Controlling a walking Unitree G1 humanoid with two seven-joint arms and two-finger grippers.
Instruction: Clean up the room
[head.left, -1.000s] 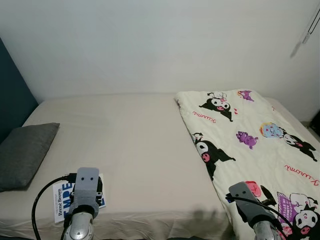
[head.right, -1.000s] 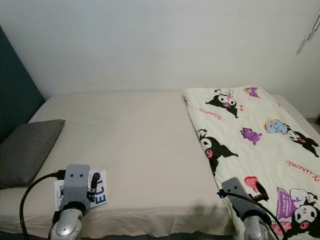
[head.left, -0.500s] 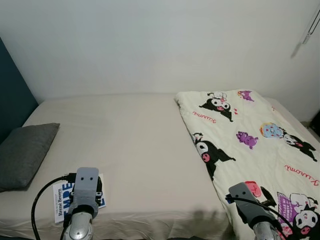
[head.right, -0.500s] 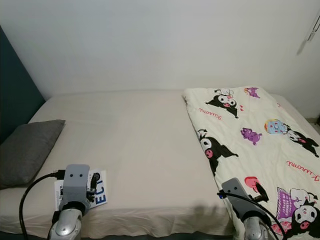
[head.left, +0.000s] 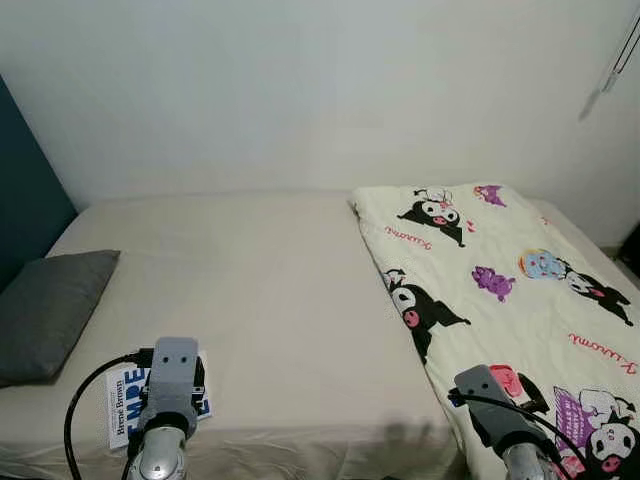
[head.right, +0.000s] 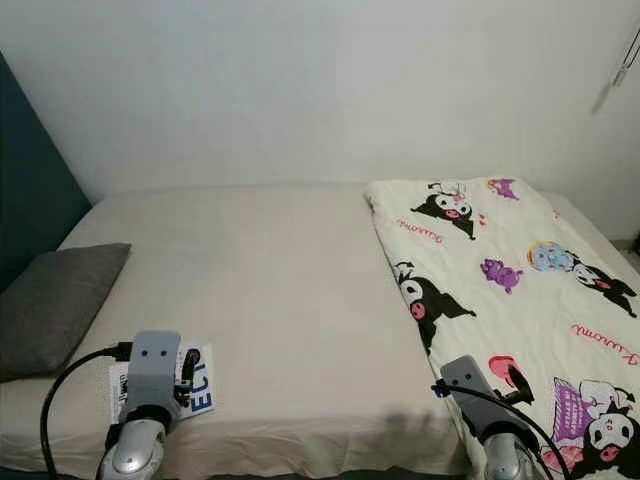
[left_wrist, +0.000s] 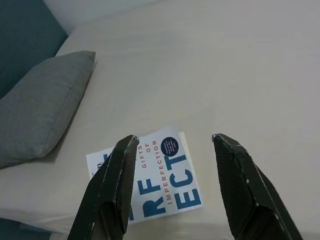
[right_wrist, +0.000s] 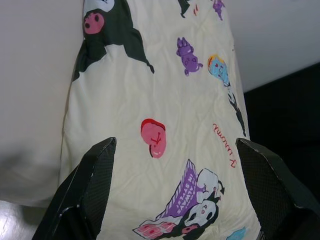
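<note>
Your left gripper hovers with fingers spread apart above the book, which lies flat at the near left edge of the bed, just right of the grey pillow. Your right gripper, also spread, hangs over the cartoon-print blanket. The book's title is partly hidden.

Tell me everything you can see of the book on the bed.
The book is a white paperback with big blue cover letters and small red ones reading "GIFTS OF IMPERFECTION", plus a dark round badge. It lies flat and closed, cover up, on the beige sheet near the bed's front edge, beside the grey pillow but apart from it. The left claw hovers open above it, touching nothing.
</note>
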